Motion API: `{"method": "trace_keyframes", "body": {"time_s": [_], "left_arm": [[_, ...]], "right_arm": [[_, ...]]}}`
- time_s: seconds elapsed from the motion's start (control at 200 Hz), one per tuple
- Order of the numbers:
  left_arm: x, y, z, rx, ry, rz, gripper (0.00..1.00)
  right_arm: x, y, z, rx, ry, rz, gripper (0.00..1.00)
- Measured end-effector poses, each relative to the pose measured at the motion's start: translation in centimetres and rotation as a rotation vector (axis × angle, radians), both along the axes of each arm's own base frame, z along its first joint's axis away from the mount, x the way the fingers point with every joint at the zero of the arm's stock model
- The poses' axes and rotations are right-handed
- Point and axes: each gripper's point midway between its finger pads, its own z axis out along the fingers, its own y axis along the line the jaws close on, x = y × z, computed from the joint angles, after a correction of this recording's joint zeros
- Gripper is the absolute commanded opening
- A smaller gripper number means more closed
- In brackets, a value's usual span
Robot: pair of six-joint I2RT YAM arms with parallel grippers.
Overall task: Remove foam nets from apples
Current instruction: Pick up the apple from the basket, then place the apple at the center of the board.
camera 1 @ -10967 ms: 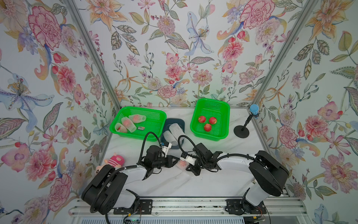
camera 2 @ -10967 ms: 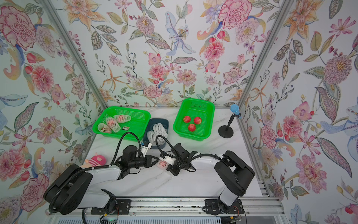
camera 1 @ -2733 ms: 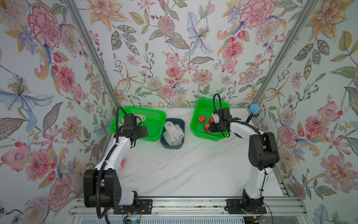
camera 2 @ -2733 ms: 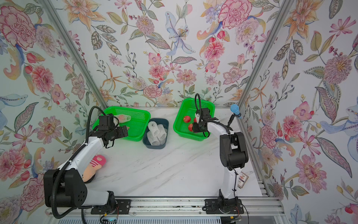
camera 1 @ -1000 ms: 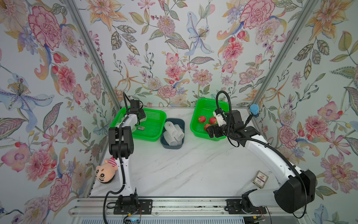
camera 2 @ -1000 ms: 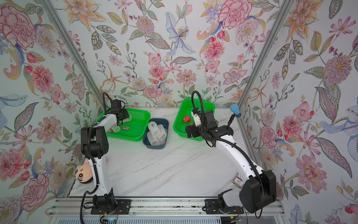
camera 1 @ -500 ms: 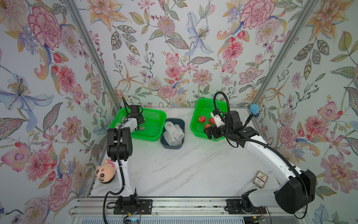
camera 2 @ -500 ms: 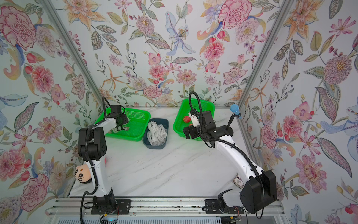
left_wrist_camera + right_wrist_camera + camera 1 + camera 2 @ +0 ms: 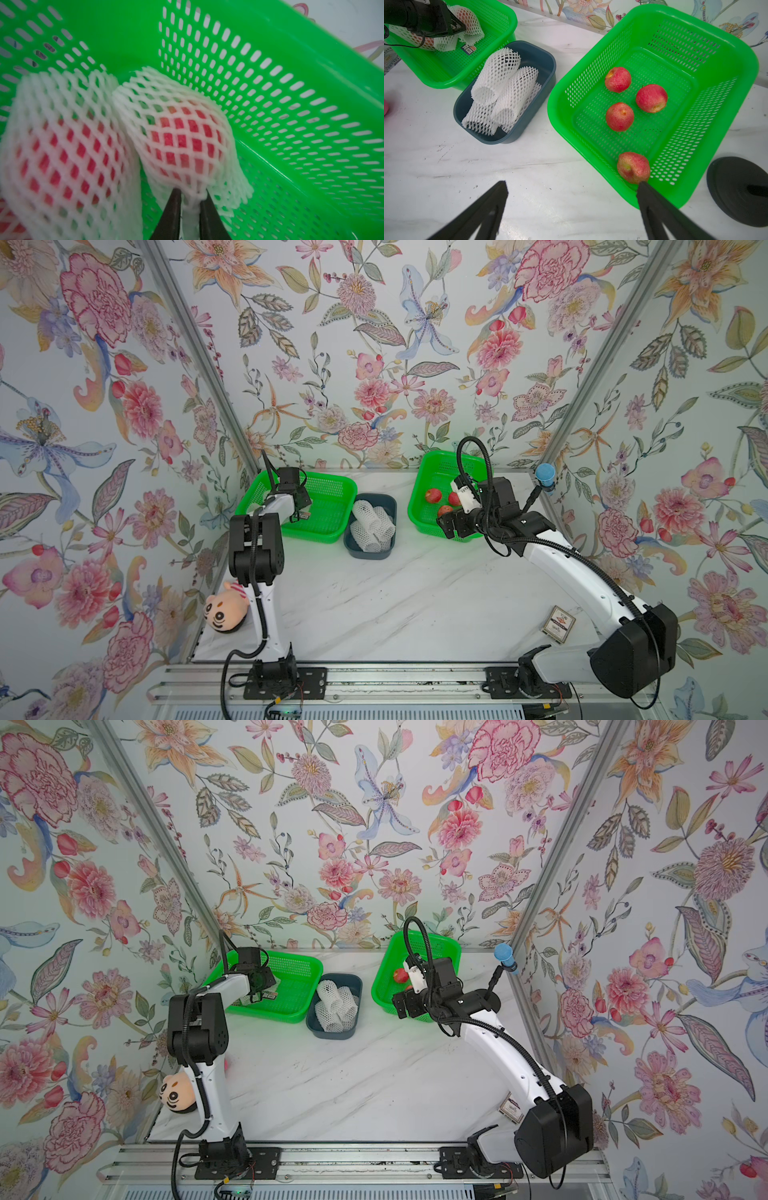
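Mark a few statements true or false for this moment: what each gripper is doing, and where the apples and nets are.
1. The left gripper is shut on the end of a foam net with an apple inside. True.
2. The right gripper holds an apple. False: it is open and empty, over the table at the near edge of the right green basket.
3. The right green basket holds four bare apples. True.
4. The dark blue tub holds netted apples. False: it holds only empty foam nets.
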Motion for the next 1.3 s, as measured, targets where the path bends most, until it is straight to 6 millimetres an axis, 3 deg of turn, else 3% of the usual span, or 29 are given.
{"method": "trace_keyframes", "body": {"time_s": [0.095,0.295,0.56,0.801,1.076,1.296], "left_arm": [[-0.7,-0.3,-0.1,0.016,0.015,-0.021,0.0],[-3.0,-1.1,2.1,0.082,0.012,-0.048,0.0],[-6.2,-5.0,6.0,0.177,-0.038,-0.126,0.0],[-10.6,-9.7,8.9,0.24,-0.085,-0.223,0.0],[-16.7,-13.6,15.0,0.246,-0.241,-0.314,0.0],[-22.1,-16.1,15.1,0.204,-0.271,-0.431,0.0]], "right_arm": [[0.0,0.0,0.0,0.0,0.0,0.0,0.99],[0.0,0.0,-0.1,0.0,0.001,0.001,0.99],[0.0,0.1,-0.1,0.001,0.002,0.003,0.99],[0.0,0.3,0.0,0.008,0.002,0.011,0.99],[0.0,1.0,0.4,0.031,-0.011,0.033,0.99],[0.0,1.7,-0.1,0.028,-0.004,0.048,0.99]]}}
